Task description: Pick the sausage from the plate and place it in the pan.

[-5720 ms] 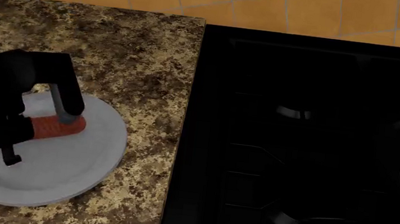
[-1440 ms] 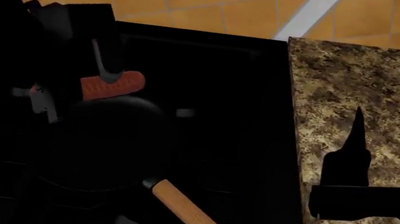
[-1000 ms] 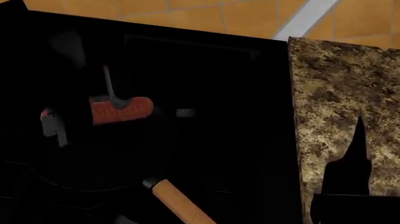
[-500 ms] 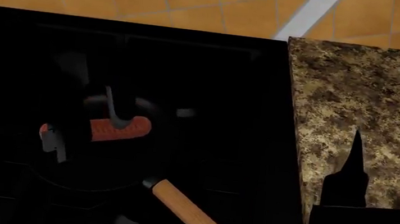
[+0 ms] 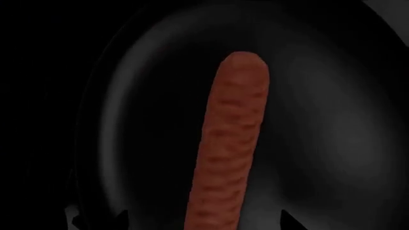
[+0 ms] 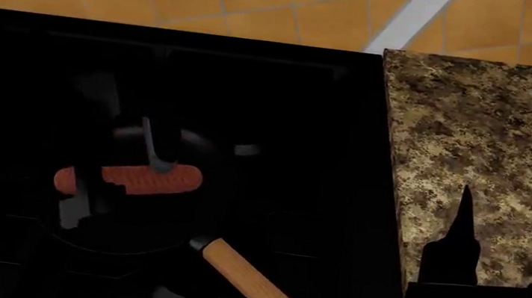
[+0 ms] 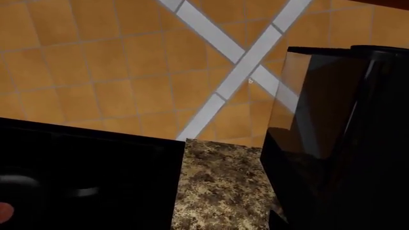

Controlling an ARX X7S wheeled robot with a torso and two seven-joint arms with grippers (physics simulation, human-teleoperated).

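Lying across the dark floor of the pan [image 6: 130, 201], the sausage [image 6: 132, 177] shows as a reddish-brown bar inside the black rim, near the far side from where the wooden handle [image 6: 260, 291] joins. The left gripper [image 6: 118, 170] straddles it, one pale finger [image 6: 153, 144] on the far side and a dark one on the near side, with more of the sausage showing between them; the jaws look spread and the grasp let go, though darkness makes this uncertain. From the left wrist camera, the sausage [image 5: 227, 143] rests lengthwise on the pan [image 5: 332, 120] floor. The plate is out of view. Judged from this, the placing looks done; only lifting the arm clear seems left. The right gripper [image 6: 456, 238] hovers over the granite counter [image 6: 459, 126] beside the pan, idle, and whether it is parted cannot be told.
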